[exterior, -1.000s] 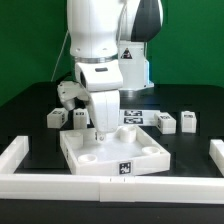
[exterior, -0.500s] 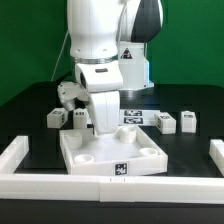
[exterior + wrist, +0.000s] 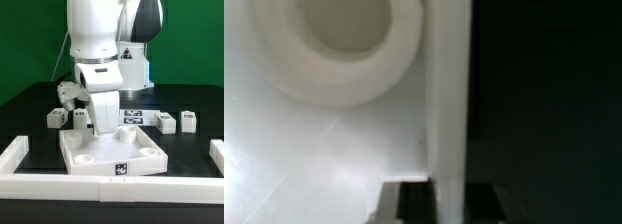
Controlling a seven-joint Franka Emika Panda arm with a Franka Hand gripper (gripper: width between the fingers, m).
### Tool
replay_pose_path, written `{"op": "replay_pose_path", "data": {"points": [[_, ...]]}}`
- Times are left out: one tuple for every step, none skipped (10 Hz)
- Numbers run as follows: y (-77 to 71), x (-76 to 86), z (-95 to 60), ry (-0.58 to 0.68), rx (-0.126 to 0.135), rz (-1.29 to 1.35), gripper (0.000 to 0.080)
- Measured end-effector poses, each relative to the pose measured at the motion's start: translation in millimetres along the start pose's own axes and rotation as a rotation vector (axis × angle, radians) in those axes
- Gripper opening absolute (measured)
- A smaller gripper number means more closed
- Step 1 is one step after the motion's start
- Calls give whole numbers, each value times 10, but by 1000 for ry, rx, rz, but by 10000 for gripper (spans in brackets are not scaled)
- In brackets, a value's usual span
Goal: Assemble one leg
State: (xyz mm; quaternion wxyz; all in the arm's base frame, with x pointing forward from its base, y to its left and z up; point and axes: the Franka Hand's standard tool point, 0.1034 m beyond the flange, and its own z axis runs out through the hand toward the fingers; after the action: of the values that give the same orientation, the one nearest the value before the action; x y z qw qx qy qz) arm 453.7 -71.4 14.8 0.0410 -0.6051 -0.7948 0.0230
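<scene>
Only the jaws moved, closing: pincer (image 3: 104, 127) clamped on panel (image 3: 140, 150) far rim; legs (image 3: 167, 122) lie clear on tabletop (image 3: 25, 108), both sides.

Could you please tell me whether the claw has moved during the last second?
Only to close. The claw stays at the same spot over the panel, with no shift against its back rim.

Four small white tagged blocks are lying on their sides on the black surface (image 3: 25, 122): first leg (image 3: 54, 117) and second leg (image 3: 79, 119) at the exterior view's left, third leg (image 3: 167, 122) and fourth leg (image 3: 187, 121) at its right.
</scene>
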Motion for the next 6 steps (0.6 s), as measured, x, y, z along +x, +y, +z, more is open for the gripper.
{"op": "replay_pose_path", "data": {"points": [[56, 138, -22, 1, -3, 129, 60], [156, 363, -34, 5, -7, 209, 61], [267, 546, -38, 7, -9, 243, 61], [389, 680, -45, 9, -19, 261, 61], [506, 814, -48, 13, -28, 279, 61], [599, 935, -56, 16, -35, 266, 61]]}}
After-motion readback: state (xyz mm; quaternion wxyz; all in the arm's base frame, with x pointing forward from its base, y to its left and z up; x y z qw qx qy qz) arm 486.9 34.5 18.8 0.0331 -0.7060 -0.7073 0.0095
